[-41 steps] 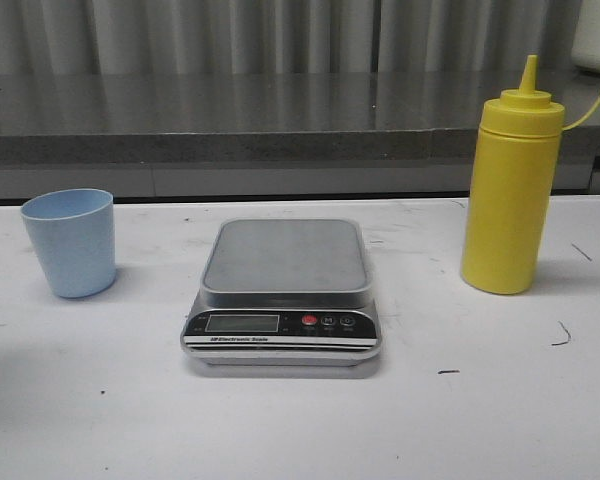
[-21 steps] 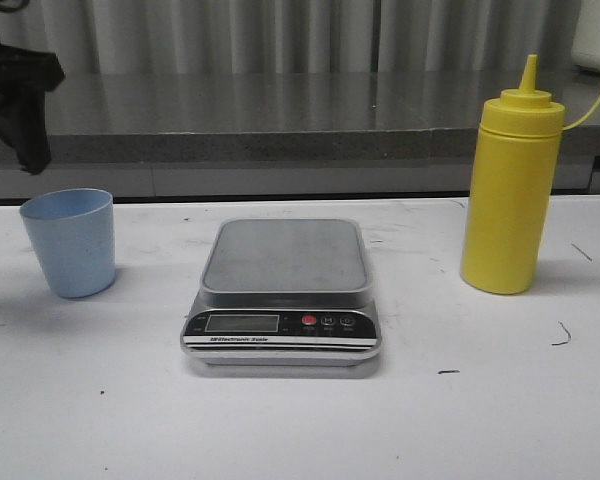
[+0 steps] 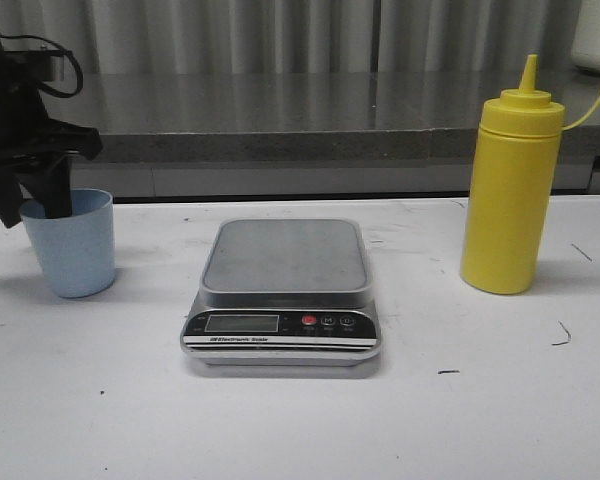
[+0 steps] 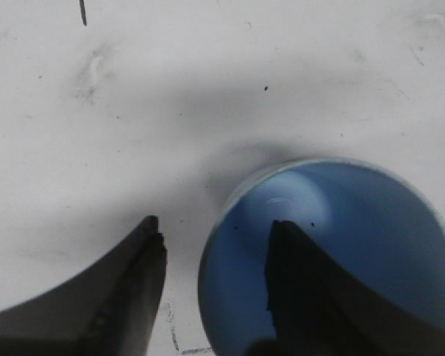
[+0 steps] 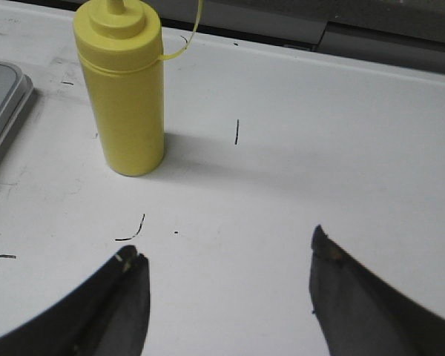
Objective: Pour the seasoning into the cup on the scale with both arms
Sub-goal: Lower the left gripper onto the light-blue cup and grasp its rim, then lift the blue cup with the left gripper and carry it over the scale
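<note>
A: Step? You're at the cup pickup. Left gripper (image 4: 211,285) has its jaws half open, straddling the rim of the pale blue cup (image 3: 70,243), one inside, one outside; it sits on the desk (image 3: 480,420) left of the scale (image 3: 284,290).

B: Next?

A: Likely pinch the wall, lift, set it on the steel platform. Right gripper (image 5: 226,278) hangs wide, well short of the yellow squeeze bottle (image 5: 124,89). White scuffed desk, grey counter ledge (image 3: 280,110) behind.
</note>
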Available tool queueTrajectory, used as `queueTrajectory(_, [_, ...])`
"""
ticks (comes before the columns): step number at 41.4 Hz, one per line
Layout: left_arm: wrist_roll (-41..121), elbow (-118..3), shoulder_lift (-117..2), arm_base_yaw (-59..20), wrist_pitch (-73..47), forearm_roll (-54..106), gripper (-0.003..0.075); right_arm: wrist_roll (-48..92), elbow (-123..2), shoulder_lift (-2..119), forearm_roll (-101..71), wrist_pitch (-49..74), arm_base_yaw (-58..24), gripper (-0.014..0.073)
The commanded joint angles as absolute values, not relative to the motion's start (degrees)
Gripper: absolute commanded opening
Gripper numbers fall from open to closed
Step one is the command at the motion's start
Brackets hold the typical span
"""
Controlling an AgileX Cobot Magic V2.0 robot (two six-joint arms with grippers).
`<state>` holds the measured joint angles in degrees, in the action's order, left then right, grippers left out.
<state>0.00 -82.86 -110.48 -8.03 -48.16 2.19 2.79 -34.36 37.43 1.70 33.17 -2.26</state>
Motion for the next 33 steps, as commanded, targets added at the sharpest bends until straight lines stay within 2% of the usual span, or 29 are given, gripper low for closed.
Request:
queueTrajectory(1, [0.0, -84.7, -107.5, -8.4, -46.3, 2.1, 0.0150, 3.2, -36.2, 37.8, 2.6, 29.7, -1.9, 0.0490])
queueTrajectory(7, [0.0, -84.7, -107.5, -8.4, -46.4, 2.1, 0.0035, 3.2, -36.2, 37.8, 2.6, 29.7, -1.9, 0.0490])
queueTrajectory(11, [0.0, -84.8, -107.5, -8.4, -46.6, 2.1, -0.0016, 3.2, -36.2, 37.8, 2.6, 29.7, -1.9, 0.0490])
queueTrajectory(23, [0.0, -92.1, -107.4, -9.2, -54.9, 2.1, -0.0020, 3.2, -36.2, 37.8, 2.6, 29.7, -1.9, 0.0490])
queueTrajectory(33, [0.0, -103.5, -107.3, -14.1, -62.9, 2.1, -0.0020, 3.2, -36.2, 37.8, 2.6, 29.7, -1.9, 0.0490])
